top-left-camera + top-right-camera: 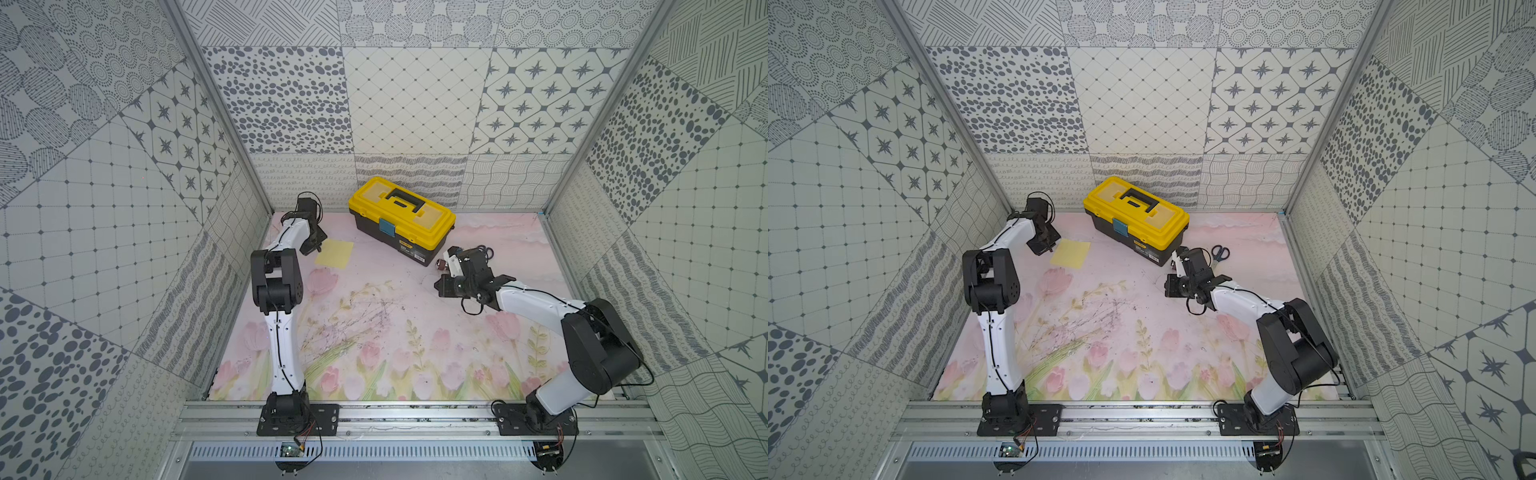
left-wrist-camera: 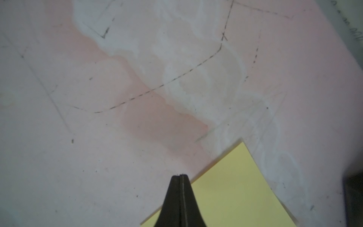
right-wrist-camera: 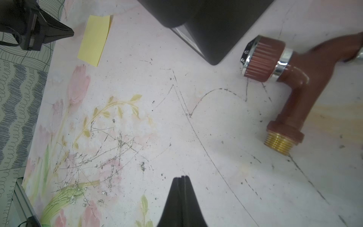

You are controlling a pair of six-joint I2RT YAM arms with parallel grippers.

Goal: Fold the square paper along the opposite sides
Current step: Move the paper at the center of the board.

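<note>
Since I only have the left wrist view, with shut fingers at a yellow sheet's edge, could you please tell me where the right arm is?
Observer: The right gripper hangs over bare mat, well away from the square paper, its fingers shut.
Operator: Thank you. Is anything standing close to the paper?
Observer: A yellow-and-black toolbox stands just beyond it, lid closed, apart from the sheet.
Operator: Is anything else lying around?
Observer: A brown tap lies on the mat by the toolbox's corner, near the right gripper.
</note>
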